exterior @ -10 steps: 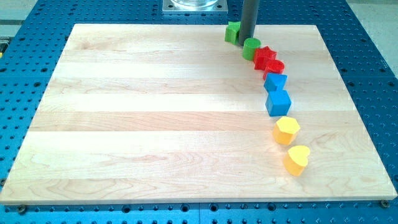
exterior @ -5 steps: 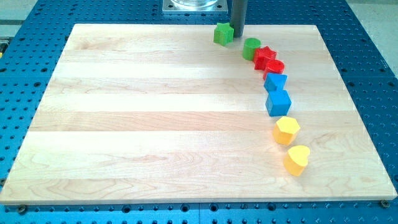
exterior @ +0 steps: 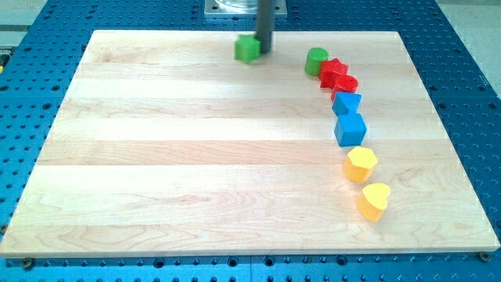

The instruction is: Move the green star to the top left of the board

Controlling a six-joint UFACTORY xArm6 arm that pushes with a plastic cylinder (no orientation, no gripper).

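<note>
The green star [exterior: 247, 48] lies near the board's top edge, a little left of the middle. My tip [exterior: 264, 52] stands right against its right side, touching it. The dark rod rises from there out of the view's top. The wooden board [exterior: 156, 157] fills most of the view.
A curved row of blocks runs down the board's right part: a green cylinder [exterior: 316, 60], a red star [exterior: 333, 71], a red cylinder [exterior: 347, 84], a blue triangle, a blue cube [exterior: 350, 129], a yellow hexagon [exterior: 362, 164] and a yellow heart [exterior: 375, 200].
My tip has slid left along the top edge, pushing the green star left, away from the green cylinder. The other blocks have not moved.
</note>
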